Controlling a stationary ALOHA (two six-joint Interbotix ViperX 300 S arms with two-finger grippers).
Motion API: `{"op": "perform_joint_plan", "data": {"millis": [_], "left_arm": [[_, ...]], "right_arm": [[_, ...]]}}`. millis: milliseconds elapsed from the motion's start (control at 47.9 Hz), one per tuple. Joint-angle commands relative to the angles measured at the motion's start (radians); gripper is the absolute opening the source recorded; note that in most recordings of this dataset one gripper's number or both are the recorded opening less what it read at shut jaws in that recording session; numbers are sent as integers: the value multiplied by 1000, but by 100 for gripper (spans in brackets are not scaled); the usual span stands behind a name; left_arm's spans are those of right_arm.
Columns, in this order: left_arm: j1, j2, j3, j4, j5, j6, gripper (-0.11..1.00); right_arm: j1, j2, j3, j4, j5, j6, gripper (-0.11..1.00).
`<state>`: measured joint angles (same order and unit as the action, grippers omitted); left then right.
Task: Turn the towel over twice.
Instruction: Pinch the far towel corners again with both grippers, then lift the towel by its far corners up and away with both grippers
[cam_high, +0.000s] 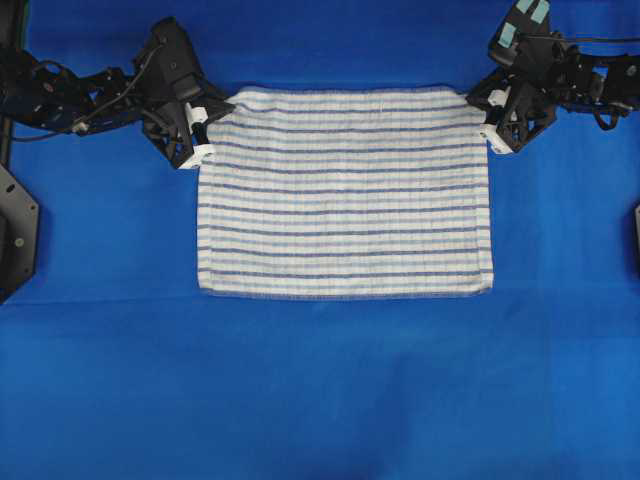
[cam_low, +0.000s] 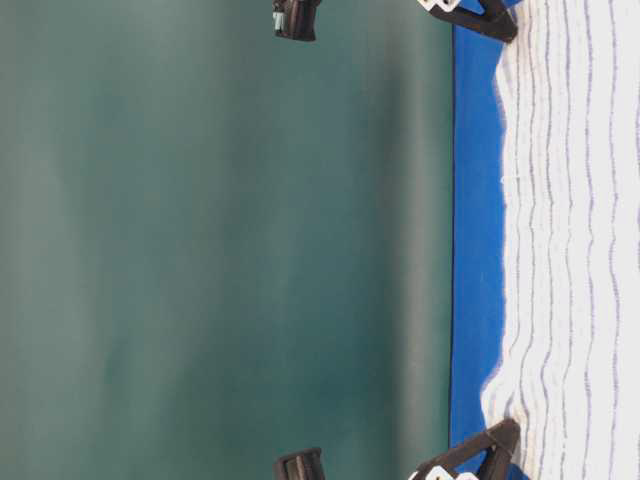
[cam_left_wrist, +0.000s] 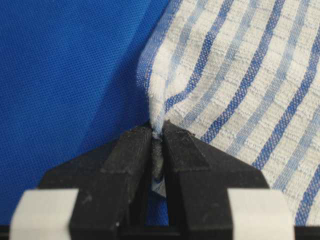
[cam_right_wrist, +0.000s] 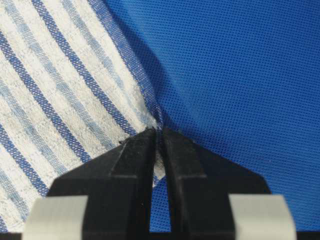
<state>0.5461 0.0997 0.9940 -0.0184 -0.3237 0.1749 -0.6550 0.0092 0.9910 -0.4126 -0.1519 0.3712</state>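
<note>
We see the towel (cam_high: 345, 192), a white cloth with dark-blue and light-blue stripes, spread flat in the middle of the blue table cover (cam_high: 320, 390), its stripes running across the overhead view. Its near edge lies straight; its two far corners are pinched and drawn slightly up.

At the far left corner we find the left gripper (cam_high: 203, 132). In its wrist view the gripper (cam_left_wrist: 158, 136) has its black jaws pressed together on a bunched fold of the towel (cam_left_wrist: 240, 85) hem, the cloth rising in a ridge from the tips.

At the far right corner sits the right gripper (cam_high: 488, 122). Its wrist view shows the gripper (cam_right_wrist: 159, 131) with jaws closed on the very corner of the towel (cam_right_wrist: 55, 100), a sliver of cloth showing between them, the table cover (cam_right_wrist: 235, 75) beside it.

From table level we see the towel (cam_low: 570, 240) rippling along its far edge, with a green backdrop (cam_low: 220, 240) behind.
</note>
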Motion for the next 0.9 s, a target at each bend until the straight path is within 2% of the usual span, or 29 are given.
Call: {"op": "perform_joint_plan", "data": {"millis": [0, 230, 438, 709, 876], "left_arm": [[11, -48, -9, 0, 14, 2, 3], [74, -175, -48, 0, 92, 49, 3], [140, -233, -109, 0, 117, 54, 3], [221, -284, -192, 0, 117, 55, 3], [241, -321, -227, 0, 107, 57, 3]], "right_arm": [[-14, -23, -15, 0, 0, 0, 8], [-89, -77, -69, -3, 29, 0, 8], [-141, -124, -150, -20, 86, -2, 8], [-156, -189, -261, -69, 186, -2, 8], [-156, -249, -321, -100, 285, -2, 8]]}}
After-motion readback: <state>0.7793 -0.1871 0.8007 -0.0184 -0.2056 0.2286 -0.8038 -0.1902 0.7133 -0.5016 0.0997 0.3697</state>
